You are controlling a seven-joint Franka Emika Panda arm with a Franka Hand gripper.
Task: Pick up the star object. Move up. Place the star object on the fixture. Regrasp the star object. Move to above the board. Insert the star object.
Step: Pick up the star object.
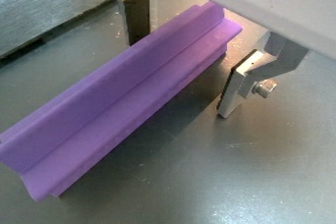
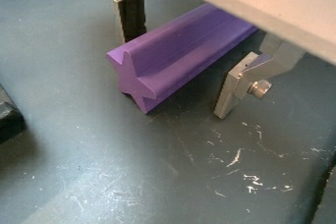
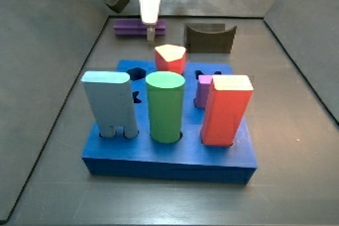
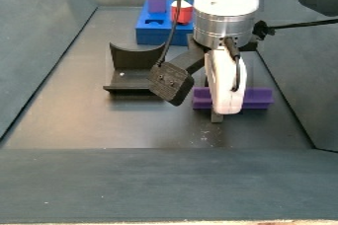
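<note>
Looking at the fingers (image 1: 132,12) first, we see two flat silver plates with dark pads standing spread on either side of the purple star object (image 1: 118,95), with a visible gap between each pad and the piece, so nothing is clamped. In both wrist views the gripper (image 2: 178,61) straddles the star object (image 2: 184,51), which lies flat on the dark grey floor (image 2: 92,169); its end face shows the star-shaped profile. In a side view the gripper (image 4: 224,96) hangs low over the piece (image 4: 251,98), fingertips close to the floor. Just beside it stands the fixture (image 4: 138,66), a dark L-shaped bracket on its base plate. Farther off we see the blue board (image 3: 172,151) carrying a light blue block (image 3: 106,101), a green cylinder (image 3: 165,106), a red block (image 3: 228,109) and a smaller red piece (image 3: 169,56). In that side view the star object (image 3: 130,29) lies in front of the board, near the fixture (image 3: 209,38).
</note>
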